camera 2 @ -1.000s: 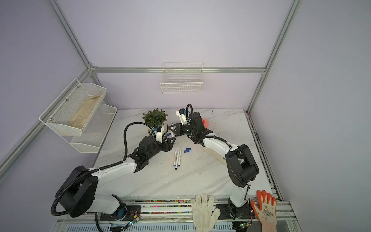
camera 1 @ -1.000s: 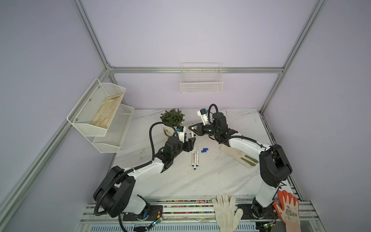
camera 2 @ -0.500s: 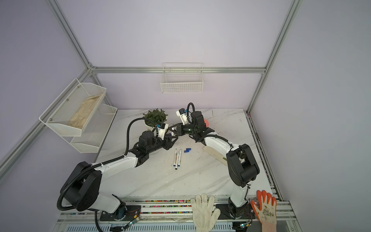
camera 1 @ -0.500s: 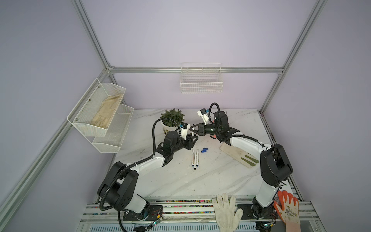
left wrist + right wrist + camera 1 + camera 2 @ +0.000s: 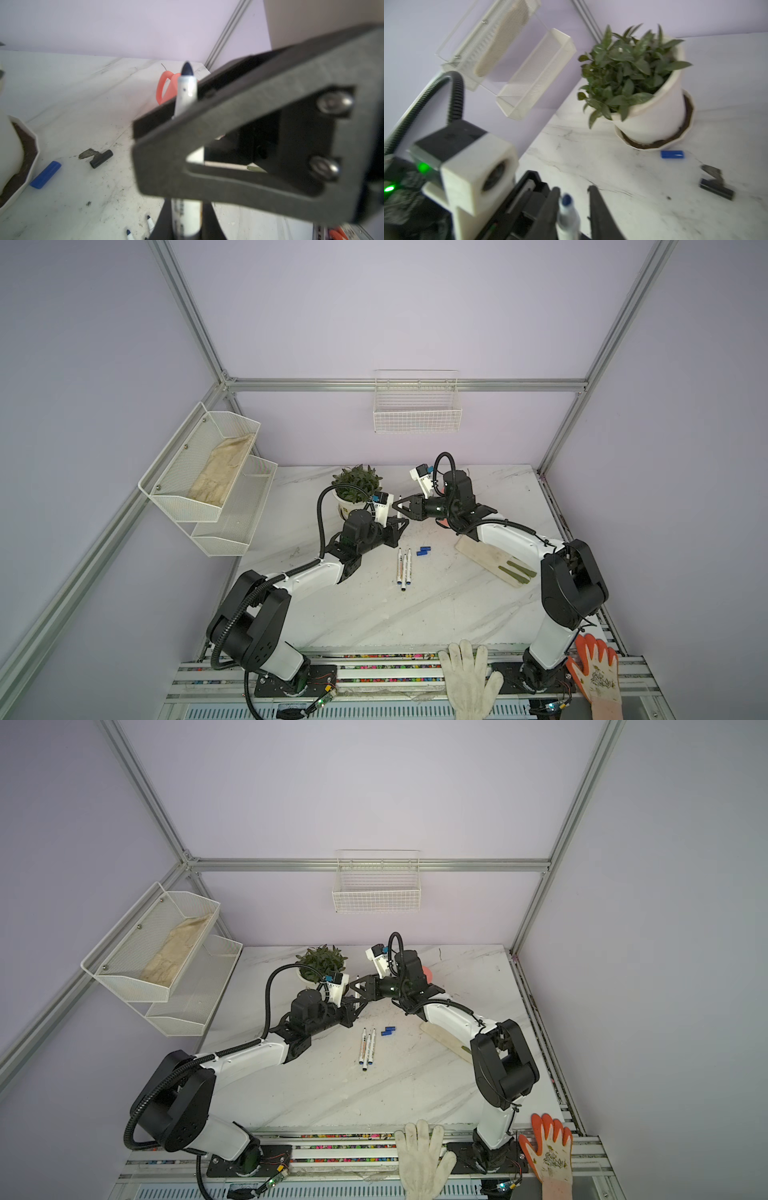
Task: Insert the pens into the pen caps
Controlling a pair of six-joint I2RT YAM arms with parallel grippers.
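Gripping pen [image 5: 185,93]: left tool [image 5: 402,524]; right tool [image 5: 574,190] jaws parted around it, above table [image 5: 415,614], plant pot [image 5: 652,120] near.

Pens [image 5: 404,570]: three side by side on the table [image 5: 374,614], centre of frame.
Caps [image 5: 423,551]: two, just right of the pens' upper ends.
Plant [image 5: 356,483]: behind the pens, upper centre.
Rack [image 5: 239,506]: on the wall, upper left.
Basket [image 5: 417,423]: on the back wall, top centre.
Gloves [image 5: 469,672]: two, at the lower right edge, before the table.
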